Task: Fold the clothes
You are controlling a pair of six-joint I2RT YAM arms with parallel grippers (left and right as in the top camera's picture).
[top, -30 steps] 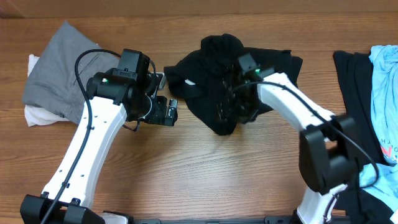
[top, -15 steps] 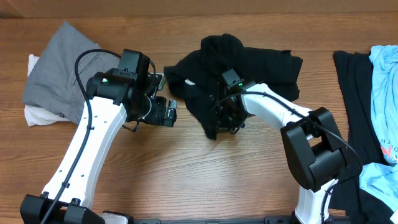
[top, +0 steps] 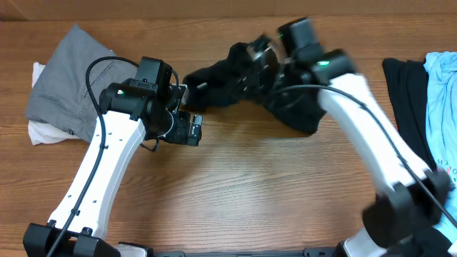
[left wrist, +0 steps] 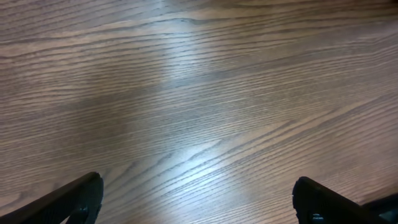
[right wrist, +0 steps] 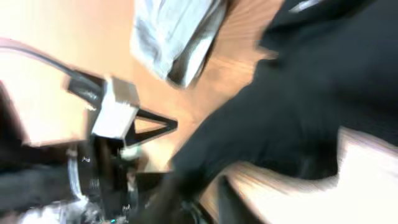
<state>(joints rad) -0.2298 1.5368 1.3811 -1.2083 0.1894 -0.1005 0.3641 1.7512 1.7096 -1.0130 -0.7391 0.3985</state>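
A black T-shirt (top: 232,75) lies crumpled and stretched across the back middle of the table, one end raised off the wood. My right gripper (top: 265,51) is above its back part, blurred by motion. In the right wrist view the black T-shirt (right wrist: 292,106) fills the right side, and a strip of it runs down into my right gripper (right wrist: 205,193), which looks shut on the cloth. My left gripper (top: 191,128) hangs left of the shirt, apart from it. The left wrist view shows my left gripper (left wrist: 199,199) wide open over bare wood.
A grey garment (top: 68,78) lies on a white one (top: 43,132) at the back left. Black cloth (top: 407,93) and light-blue cloth (top: 444,86) lie at the right edge. The left arm (right wrist: 115,118) shows in the right wrist view.
My right arm has swung up and back from the shirt's front edge, pulling the black T-shirt up and towards the back. The left arm has not moved.
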